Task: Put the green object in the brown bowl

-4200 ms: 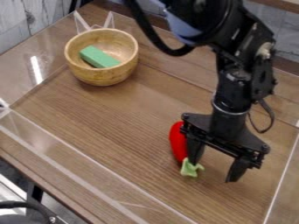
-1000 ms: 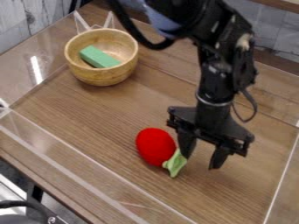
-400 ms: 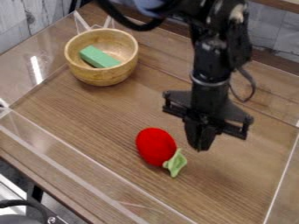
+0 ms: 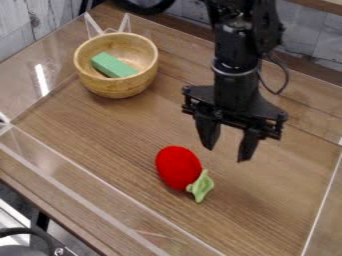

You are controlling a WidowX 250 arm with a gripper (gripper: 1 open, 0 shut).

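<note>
Camera view: the claw (image 4: 231,147) hangs pointing down at centre right of the frame, its two fingers spread partway with nothing between them. The green object (image 4: 115,66), a flat block, lies inside the brown bowl (image 4: 92,85) at upper left, well apart from the claw; its long axis runs from upper left to lower right. A red vegetable (image 4: 178,167) with a green stem rests on the desk (image 4: 94,140) just below and left of the claw. A second ago the claw stood lower beside the vegetable's stem, and it closed briefly; now it is raised and parted.
</note>
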